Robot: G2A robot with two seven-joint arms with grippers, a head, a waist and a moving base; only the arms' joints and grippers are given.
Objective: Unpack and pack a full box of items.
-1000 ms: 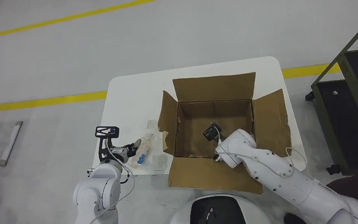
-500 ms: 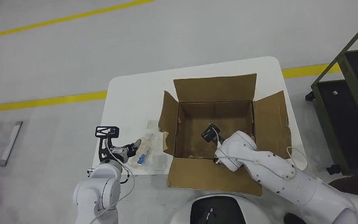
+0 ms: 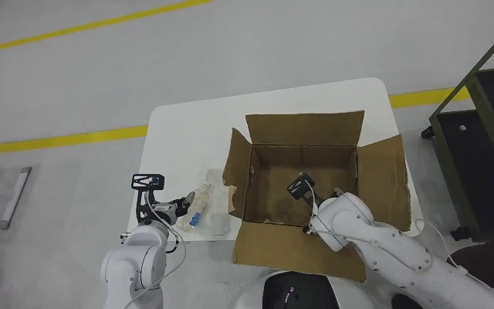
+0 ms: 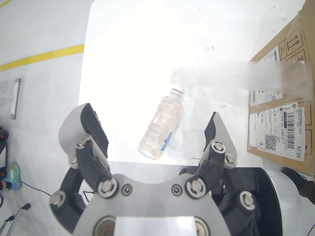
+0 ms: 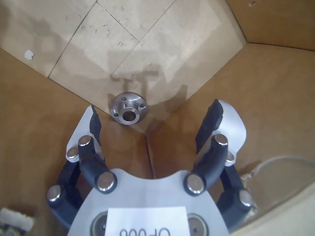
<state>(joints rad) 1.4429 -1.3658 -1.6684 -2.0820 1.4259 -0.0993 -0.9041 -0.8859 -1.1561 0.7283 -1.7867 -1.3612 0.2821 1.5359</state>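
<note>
Clear bottle (image 4: 163,128) lying on the table (image 4: 147,37) just ahead of the left gripper (image 4: 151,112), jaws spread, long axis slanted, cap pointing away. Metal flange (image 5: 128,111) in a box (image 3: 305,125) corner before the right gripper (image 5: 155,106), jaws spread, bore upward. Box and right gripper now farther right than a second ago.

Free white tabletop (image 3: 193,131), cramped corner.
A round steel flange (image 5: 128,111) sits in a floor corner of the brown cardboard box (image 3: 305,127), walls close beside; a clear plastic bottle (image 4: 162,130) lies outside.
</note>
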